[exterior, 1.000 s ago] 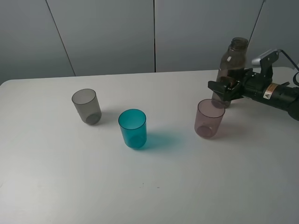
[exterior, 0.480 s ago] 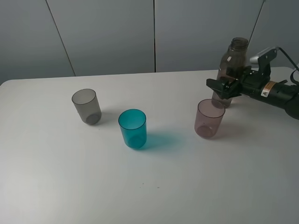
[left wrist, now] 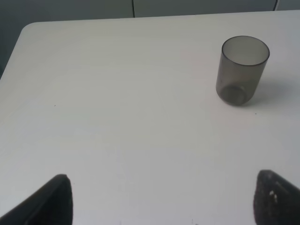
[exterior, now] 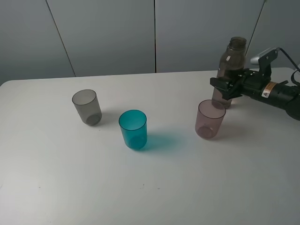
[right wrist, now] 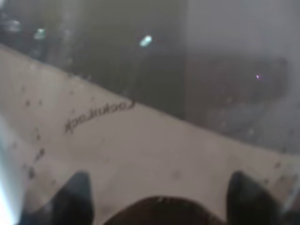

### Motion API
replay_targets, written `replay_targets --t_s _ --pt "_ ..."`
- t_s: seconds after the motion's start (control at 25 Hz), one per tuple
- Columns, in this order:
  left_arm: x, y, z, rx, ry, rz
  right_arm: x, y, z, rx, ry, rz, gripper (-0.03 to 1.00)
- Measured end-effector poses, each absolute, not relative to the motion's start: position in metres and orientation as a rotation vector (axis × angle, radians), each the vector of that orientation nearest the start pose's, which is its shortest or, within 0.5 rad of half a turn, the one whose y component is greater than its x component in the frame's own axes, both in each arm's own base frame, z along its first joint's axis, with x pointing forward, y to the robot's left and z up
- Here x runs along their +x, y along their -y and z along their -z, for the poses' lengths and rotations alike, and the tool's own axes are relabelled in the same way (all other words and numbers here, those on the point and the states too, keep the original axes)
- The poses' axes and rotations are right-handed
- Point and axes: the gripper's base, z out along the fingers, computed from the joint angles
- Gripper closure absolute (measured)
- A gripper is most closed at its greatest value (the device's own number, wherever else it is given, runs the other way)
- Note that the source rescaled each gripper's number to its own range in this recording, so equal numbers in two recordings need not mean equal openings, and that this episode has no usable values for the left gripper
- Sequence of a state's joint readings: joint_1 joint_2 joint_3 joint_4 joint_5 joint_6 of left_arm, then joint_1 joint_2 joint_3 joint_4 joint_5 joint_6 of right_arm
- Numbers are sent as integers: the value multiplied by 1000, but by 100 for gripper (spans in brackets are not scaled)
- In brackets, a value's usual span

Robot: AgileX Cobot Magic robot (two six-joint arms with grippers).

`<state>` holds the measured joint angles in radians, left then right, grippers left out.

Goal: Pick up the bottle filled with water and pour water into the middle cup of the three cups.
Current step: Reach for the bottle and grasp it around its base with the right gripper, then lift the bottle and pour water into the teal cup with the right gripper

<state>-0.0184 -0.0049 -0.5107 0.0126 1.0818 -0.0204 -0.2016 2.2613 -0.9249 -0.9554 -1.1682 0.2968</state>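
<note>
Right hand (exterior: 220, 88) sat low on the bottle (exterior: 231, 58) a second ago, and I kept it at that height. In the last half second its jaws narrowed from a wide spread onto the bottle's sides. The fingertips reach less far left, and the bottle neck has shifted slightly left.

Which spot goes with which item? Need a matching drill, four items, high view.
1. smoky grey translucent plastic tumbler
2. teal-blue translucent plastic tumbler
3. pinkish-mauve translucent plastic tumbler
4. tall smoky-brown translucent plastic bottle

A. between the right claw's fingers
B. middle of the three
C. leftmost
D. in front of the bottle

Pairs: 1-C, 2-B, 3-D, 4-A
</note>
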Motion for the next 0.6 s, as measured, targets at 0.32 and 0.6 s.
replay_targets --t_s 0.32,0.6 --pt "-8 -1 -278 -3 -2050 9 373 6 -66 -573 -1712 -506 93" --pt "-8 -1 -278 -3 -2050 9 376 5 -89 -602 -1688 -459 93"
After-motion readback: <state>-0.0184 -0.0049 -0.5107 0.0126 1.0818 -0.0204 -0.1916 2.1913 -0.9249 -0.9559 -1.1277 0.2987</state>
